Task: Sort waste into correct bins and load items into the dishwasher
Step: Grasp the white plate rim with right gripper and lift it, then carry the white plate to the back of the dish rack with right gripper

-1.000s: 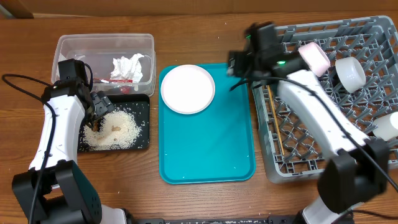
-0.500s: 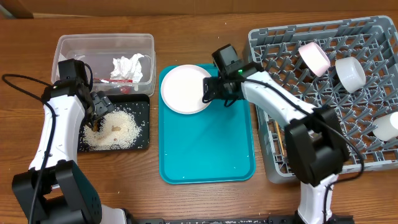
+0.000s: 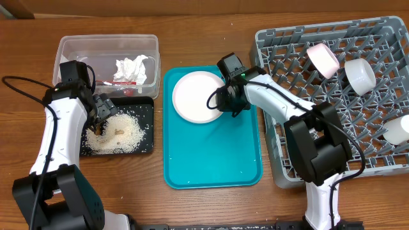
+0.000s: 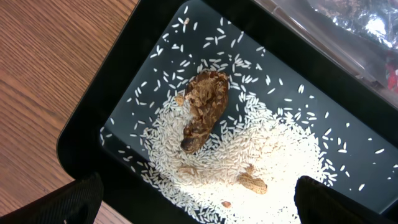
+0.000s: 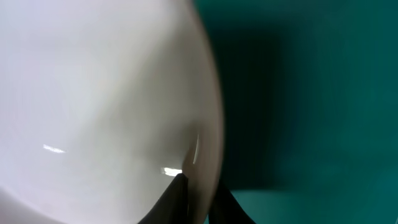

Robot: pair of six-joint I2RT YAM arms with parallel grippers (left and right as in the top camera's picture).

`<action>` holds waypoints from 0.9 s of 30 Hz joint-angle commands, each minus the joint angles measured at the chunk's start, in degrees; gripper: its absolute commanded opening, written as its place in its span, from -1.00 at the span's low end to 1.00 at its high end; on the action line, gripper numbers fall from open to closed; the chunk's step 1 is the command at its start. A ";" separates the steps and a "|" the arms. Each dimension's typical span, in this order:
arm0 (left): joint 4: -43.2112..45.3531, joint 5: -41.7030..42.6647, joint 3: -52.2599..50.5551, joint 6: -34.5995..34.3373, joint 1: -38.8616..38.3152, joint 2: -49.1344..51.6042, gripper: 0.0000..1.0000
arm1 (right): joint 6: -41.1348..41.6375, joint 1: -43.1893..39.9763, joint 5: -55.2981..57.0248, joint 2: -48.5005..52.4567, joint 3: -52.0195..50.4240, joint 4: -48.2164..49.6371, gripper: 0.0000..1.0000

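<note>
The round white plate point(image 3: 195, 96) lies at the far end of the teal tray point(image 3: 211, 160). My right gripper point(image 3: 220, 102) is shut on the plate's right rim. In the right wrist view its dark fingertips point(image 5: 177, 196) pinch the rim of the plate point(image 5: 106, 106) from both sides. My left gripper point(image 3: 99, 118) hangs open over the black tray point(image 3: 144, 108), which holds white rice grains point(image 4: 261, 149) and a brown scrap point(image 4: 202, 109). The clear tub point(image 3: 77, 51) holds a crumpled napkin point(image 3: 131, 67) and a silver wrapper point(image 4: 348, 15).
The grey dish rack point(image 3: 319, 38) fills the right side. It holds two pale bowls point(image 3: 323, 59) point(image 3: 360, 75), a white cup point(image 3: 399, 130) and wooden chopsticks point(image 3: 284, 144) along its left edge. The right arm reaches from the rack side across the teal tray.
My right gripper swung from the rack's left corner to the plate and shut on its rim. The plate has shifted slightly right. The left arm has not moved.
</note>
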 commanded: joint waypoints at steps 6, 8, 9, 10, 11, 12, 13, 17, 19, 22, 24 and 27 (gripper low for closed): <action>0.07 -0.17 -0.28 0.46 0.11 0.44 1.00 | -0.04 -0.22 0.15 -1.25 1.36 -6.60 -0.92; 0.07 -0.17 -0.28 0.46 0.11 0.44 0.99 | -0.31 -1.16 0.72 -3.85 3.23 -8.24 -0.92; 0.07 -0.17 -0.28 0.46 0.11 0.44 1.00 | -0.55 -1.57 1.38 -5.09 4.22 -8.79 -0.92; 0.07 -0.17 -0.28 0.46 0.11 0.44 1.00 | -0.76 -1.95 2.10 -6.32 5.09 -9.33 -0.92; 0.07 -0.17 -0.28 0.46 0.11 0.44 0.99 | -1.31 -2.40 2.99 -7.85 6.14 -9.90 -0.92; 0.07 -0.17 -0.28 0.46 0.11 0.44 0.99 | -2.49 -2.82 3.28 -9.27 7.06 -10.21 -0.92; 0.07 -0.17 -0.28 0.46 0.11 0.44 1.00 | -4.90 -3.80 3.63 -12.44 8.94 -10.60 -0.92; 0.07 -0.17 -0.28 0.46 0.11 0.44 0.99 | -5.46 -6.62 13.51 -19.58 11.28 -10.12 -0.92; 0.07 -0.17 -0.28 0.46 0.11 0.44 0.99 | -5.49 -8.04 20.31 -21.75 11.32 -9.14 -0.92; 0.07 -0.17 -0.28 0.46 0.11 0.44 1.00 | -5.49 -10.34 31.15 -23.45 11.32 -7.43 -0.92; 0.07 -0.17 -0.28 0.46 0.11 0.44 1.00 | -6.86 -12.13 38.21 -23.54 11.32 -6.36 -0.92; 0.07 -0.17 -0.28 0.46 0.11 0.44 1.00 | -8.72 -14.67 47.98 -23.28 11.21 -6.01 -0.92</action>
